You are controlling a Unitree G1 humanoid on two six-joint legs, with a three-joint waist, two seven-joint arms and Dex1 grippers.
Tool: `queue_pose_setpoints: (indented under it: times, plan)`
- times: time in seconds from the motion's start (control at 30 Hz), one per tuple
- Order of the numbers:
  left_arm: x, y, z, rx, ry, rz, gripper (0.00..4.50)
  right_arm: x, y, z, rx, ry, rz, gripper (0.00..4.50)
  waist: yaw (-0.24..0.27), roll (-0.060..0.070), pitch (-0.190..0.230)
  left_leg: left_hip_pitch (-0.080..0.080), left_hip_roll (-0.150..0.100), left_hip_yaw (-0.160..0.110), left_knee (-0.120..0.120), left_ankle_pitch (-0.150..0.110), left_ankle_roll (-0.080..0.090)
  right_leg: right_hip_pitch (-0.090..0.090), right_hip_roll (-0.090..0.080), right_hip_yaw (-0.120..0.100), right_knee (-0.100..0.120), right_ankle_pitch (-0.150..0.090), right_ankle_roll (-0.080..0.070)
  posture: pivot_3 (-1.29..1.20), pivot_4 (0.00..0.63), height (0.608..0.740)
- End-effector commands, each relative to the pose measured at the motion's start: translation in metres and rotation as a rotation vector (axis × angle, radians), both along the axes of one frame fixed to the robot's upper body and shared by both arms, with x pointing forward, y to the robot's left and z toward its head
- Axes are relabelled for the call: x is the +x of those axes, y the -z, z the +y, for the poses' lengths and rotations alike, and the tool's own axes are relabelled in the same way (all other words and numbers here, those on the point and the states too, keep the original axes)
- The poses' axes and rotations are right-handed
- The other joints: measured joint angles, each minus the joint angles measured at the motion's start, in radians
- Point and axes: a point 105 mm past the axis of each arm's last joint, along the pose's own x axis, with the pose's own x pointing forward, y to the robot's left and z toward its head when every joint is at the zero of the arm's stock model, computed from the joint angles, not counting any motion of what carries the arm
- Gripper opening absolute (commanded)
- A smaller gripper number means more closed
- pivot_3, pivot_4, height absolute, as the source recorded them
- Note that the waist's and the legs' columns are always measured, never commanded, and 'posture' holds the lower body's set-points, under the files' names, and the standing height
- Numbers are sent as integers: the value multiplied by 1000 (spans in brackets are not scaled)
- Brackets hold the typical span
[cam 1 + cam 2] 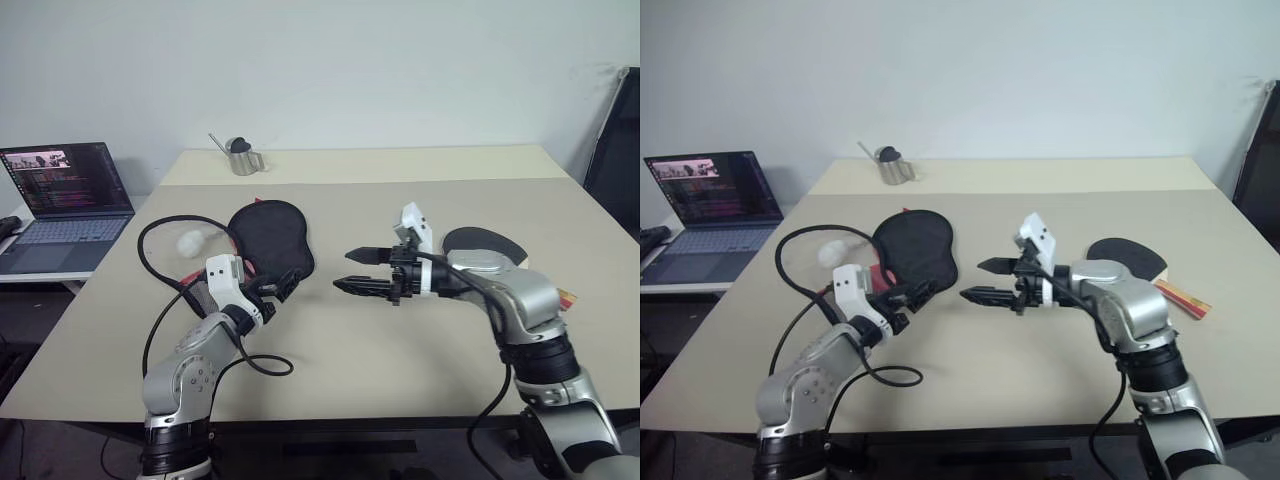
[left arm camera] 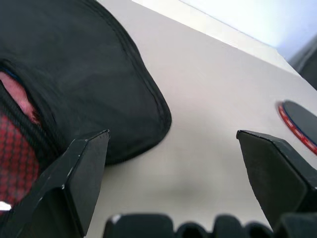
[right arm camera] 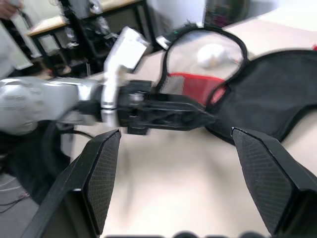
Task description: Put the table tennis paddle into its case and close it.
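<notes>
Left eye view: case (image 1: pixel 268 236) lay flat on the counter (image 1: pixel 400 350), at 12 o'clock from the left tool (image 1: pixel 283 284), jaws wide, empty. Right tool (image 1: pixel 362 272) pointed toward 9 o'clock, jaws wide, empty. Paddle (image 1: pixel 484 241) sat at 3 o'clock, partly behind the right arm.

Right eye view: paddle handle (image 1: pixel 1181 296) stuck out past the arm.

Left wrist view: case edge just beside one finger (image 2: pixel 79 173).

Right wrist view: left tool crossed in front of the case.

Risk: tools were close together and could collide; soft case could slide when pinched.
</notes>
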Motion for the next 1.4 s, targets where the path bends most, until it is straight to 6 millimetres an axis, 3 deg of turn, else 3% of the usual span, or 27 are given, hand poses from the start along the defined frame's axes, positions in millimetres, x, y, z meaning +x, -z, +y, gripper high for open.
queue_pose_setpoints:
  times: [0.03,0.37,0.63,1.03,1.4]
  plan:
    - [8,-6,8,-50,-65,26,4500,-14,-14,-3,12,-69,-48,3886,5,0,0,0,0,0,0,0,0,0,0,0,0,0,0,0,150,740]
    - [21,5,-13,-266,-118,173,4500,-9,-14,-12,2,-22,-56,3886,14,-5,3,-1,0,0,1,0,0,1,0,-1,-1,0,0,0,150,740]
    - [33,13,-4,-274,-224,225,4500,-7,-13,-17,1,0,-50,3886,14,-6,3,0,0,0,1,0,-1,2,0,-1,-1,0,0,0,150,740]
    - [15,22,-12,-359,-256,316,4500,-6,-12,-25,-12,17,-46,3886,14,-6,2,1,0,0,1,0,-1,3,0,-1,-1,0,0,0,150,740]
    - [11,23,-15,-414,-277,344,4500,-7,-11,-26,-16,16,-45,3886,16,-6,2,2,0,0,1,0,-1,5,0,-2,-3,0,1,0,150,740]
